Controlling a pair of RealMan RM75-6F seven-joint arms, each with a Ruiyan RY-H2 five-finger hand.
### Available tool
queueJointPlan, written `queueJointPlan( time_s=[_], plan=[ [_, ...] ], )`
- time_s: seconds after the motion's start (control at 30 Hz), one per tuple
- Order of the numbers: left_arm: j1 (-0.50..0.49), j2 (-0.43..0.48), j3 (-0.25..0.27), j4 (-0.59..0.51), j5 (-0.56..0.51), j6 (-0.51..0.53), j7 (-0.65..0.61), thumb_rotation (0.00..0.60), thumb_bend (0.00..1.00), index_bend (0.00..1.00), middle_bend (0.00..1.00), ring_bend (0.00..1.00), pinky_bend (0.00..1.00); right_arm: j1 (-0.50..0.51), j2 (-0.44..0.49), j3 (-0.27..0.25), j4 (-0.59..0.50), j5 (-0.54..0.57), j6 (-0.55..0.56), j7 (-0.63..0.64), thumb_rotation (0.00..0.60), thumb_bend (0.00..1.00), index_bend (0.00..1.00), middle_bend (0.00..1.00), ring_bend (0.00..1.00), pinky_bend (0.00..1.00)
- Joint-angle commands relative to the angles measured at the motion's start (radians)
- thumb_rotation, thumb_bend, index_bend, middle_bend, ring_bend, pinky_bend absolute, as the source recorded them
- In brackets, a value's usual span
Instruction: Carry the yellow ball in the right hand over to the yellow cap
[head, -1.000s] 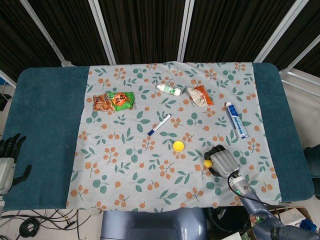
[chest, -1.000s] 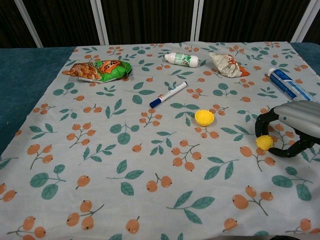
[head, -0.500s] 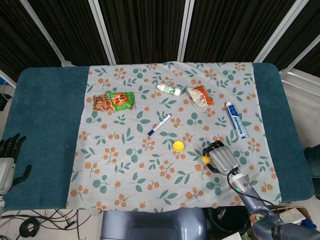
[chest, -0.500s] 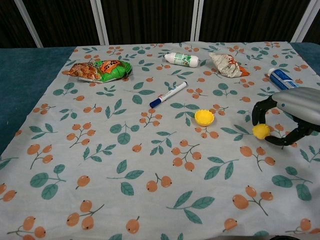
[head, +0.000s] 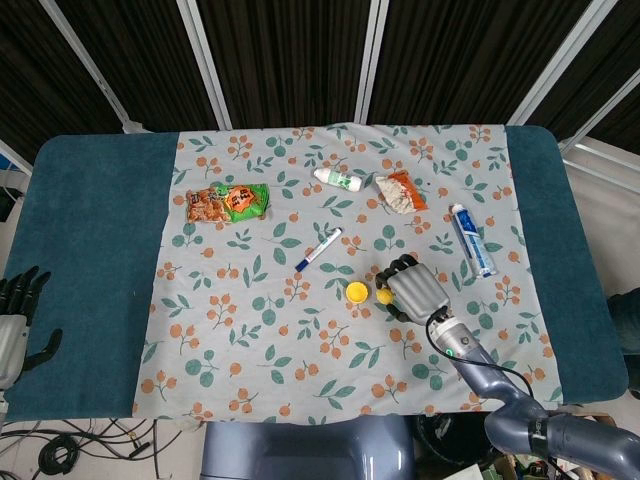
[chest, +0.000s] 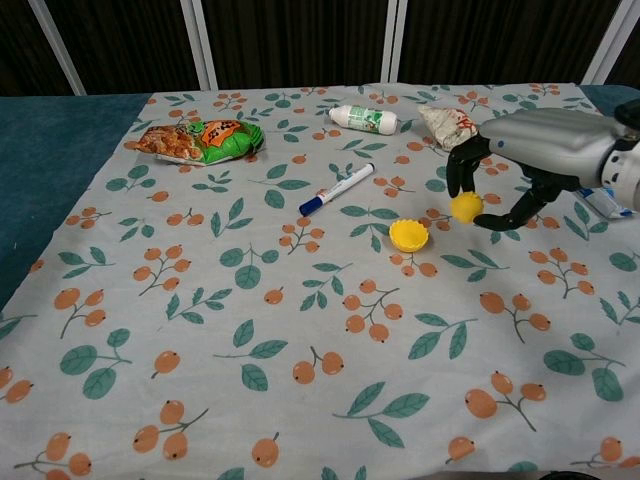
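Right hand (chest: 535, 160) has moved left from the desk's right part, now just right of yellow cap (chest: 408, 234) | fingers curled, grasping yellow ball (chest: 465, 206) above the cloth | left hand (head: 15, 310) off desk's left edge, fingers apart, holding nothing

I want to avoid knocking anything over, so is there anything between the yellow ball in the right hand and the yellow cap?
Nothing visible. The small yellow ball, held by the right hand, hangs just right of the yellow cap, with only bare floral tablecloth between them. The blue-capped marker lies beyond the cap.
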Motion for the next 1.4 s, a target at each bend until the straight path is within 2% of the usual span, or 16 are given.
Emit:
queueJointPlan(
  time_s=[0.03,0.37,0.93,1.03,1.23,1.4],
  plan=[
    [0.000,0.001,0.000,0.000,-0.001,-0.001,-0.002,0.600,0.37,0.03,0.00,0.00,0.00,0.047,-0.031,0.028,0.005,0.060,-0.042,-0.063,0.600,0.31,0.48,0.44,0.27,0.20],
    [-0.001,0.003,0.002,0.000,-0.001,-0.006,-0.008,0.600,0.37,0.03,0.00,0.00,0.00,0.124,-0.122,0.030,0.056,0.194,-0.080,-0.180,0.600,0.31,0.48,0.44,0.27,0.20],
    [-0.006,0.011,-0.004,0.002,-0.015,-0.018,-0.025,0.600,0.37,0.03,0.00,0.00,0.00,0.170,-0.196,0.005,0.153,0.246,-0.078,-0.194,0.600,0.30,0.48,0.42,0.27,0.20],
    [-0.007,0.010,-0.005,0.002,-0.017,-0.021,-0.023,0.600,0.37,0.03,0.00,0.00,0.00,0.177,-0.202,0.006,0.171,0.258,-0.081,-0.192,0.600,0.28,0.40,0.36,0.26,0.20],
    [-0.008,0.009,-0.006,0.001,-0.022,-0.023,-0.018,0.600,0.37,0.03,0.00,0.00,0.00,0.189,-0.185,-0.001,0.168,0.312,-0.106,-0.210,0.600,0.20,0.15,0.11,0.16,0.19],
    [-0.008,0.008,-0.005,0.001,-0.023,-0.022,-0.013,0.600,0.37,0.03,0.00,0.00,0.00,0.196,-0.166,0.001,0.134,0.352,-0.105,-0.224,0.600,0.19,0.12,0.09,0.12,0.19]
  ],
)
